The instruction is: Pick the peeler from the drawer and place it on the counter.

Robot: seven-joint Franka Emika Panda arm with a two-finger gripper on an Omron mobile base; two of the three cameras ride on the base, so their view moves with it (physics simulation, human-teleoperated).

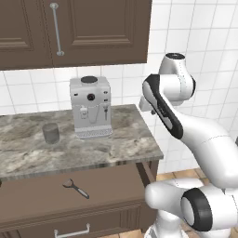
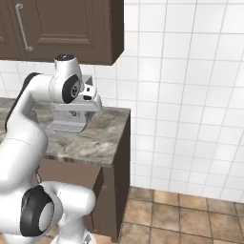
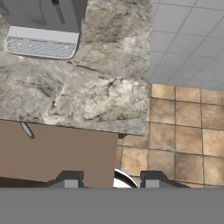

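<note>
Nearest the base cameras, the drawer is seen pulled open below the tabletop, and the peeler lies flat on its brown floor, dark looped head to the left, touched by nothing. On the tabletop a grey cup stands left of a coffee machine. Further right the hand is held high above the tabletop's right end, its fingertips parted with nothing between them

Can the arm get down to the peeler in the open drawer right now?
Probably yes. The peeler lies alone on the floor of the pulled-out drawer, the counter's edge over its head end but its handle clear. The pincer hangs above the counter edge, empty, with its jaws apart.
</note>
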